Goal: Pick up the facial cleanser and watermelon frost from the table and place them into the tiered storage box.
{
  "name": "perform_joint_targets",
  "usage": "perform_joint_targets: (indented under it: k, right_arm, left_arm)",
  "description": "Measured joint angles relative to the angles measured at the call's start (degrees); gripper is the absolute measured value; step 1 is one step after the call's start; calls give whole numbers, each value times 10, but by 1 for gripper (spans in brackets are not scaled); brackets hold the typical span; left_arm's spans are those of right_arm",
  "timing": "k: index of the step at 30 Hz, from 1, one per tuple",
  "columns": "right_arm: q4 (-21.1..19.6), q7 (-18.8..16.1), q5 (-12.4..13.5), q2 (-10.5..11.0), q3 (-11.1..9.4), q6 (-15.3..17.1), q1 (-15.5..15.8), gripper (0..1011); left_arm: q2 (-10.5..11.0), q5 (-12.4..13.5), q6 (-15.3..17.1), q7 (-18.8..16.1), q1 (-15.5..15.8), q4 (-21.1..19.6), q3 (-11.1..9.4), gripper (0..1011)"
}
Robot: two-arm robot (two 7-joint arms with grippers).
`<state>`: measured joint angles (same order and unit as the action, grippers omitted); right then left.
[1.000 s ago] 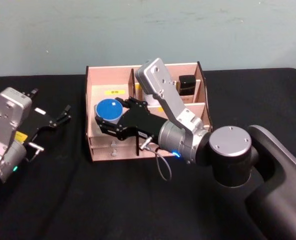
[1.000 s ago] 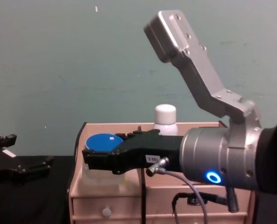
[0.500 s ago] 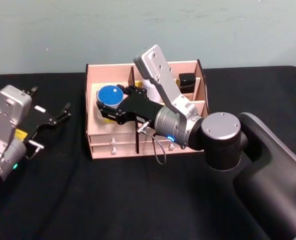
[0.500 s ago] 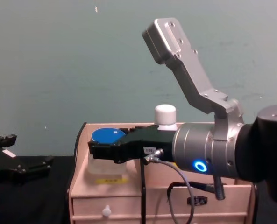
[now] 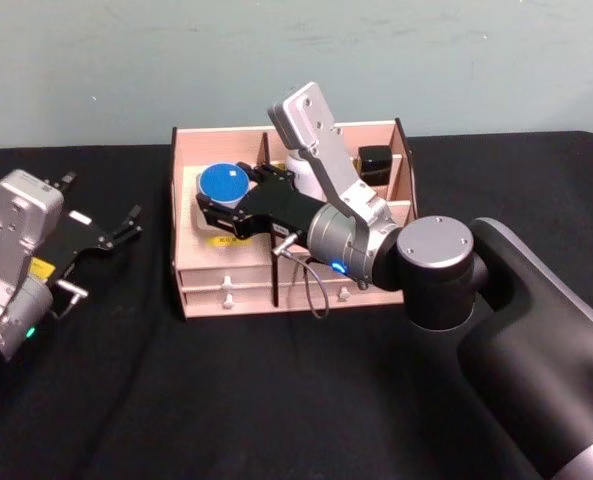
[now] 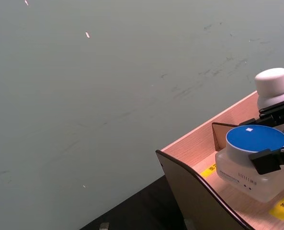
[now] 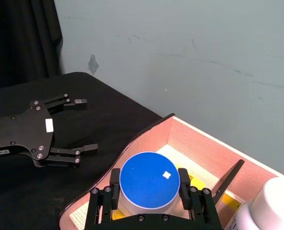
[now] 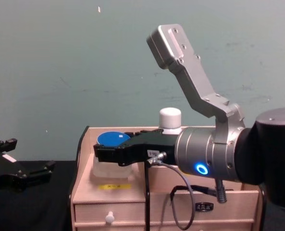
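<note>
Pinching the watermelon frost inside the tiered storage box, the right gripper; facial cleanser behind

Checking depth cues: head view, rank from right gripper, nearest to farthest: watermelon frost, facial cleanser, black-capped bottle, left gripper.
1. watermelon frost, between the right gripper's fingers, left rear compartment.
2. facial cleanser, next compartment to the right.
3. black-capped bottle, further right.
4. left gripper, open, off to the left over the table.

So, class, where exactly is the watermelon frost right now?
In the head view, the watermelon frost sits in the tiered storage box's left rear compartment, gripped by the right end effector, left of the facial cleanser.
</note>
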<state>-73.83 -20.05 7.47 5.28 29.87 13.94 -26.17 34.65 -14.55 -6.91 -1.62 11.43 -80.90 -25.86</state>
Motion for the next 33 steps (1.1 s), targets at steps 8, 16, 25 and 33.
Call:
perform_joint_targets:
  k: [8, 16, 25, 33]
  right_arm:
    - [8, -4, 2, -3, 3, 2, 0, 728]
    - [13, -4, 4, -5, 4, 7, -1, 728]
    - [13, -5, 4, -5, 4, 8, -1, 731]
    - [12, -5, 3, -4, 4, 9, -1, 930]
  left_arm:
    - [0, 0, 0, 0, 0, 0, 0, 1009]
    - [0, 0, 0, 0, 0, 0, 0, 1010]
    - [0, 0, 0, 0, 0, 0, 0, 1009]
    - [0, 0, 0, 0, 0, 0, 0, 1010]
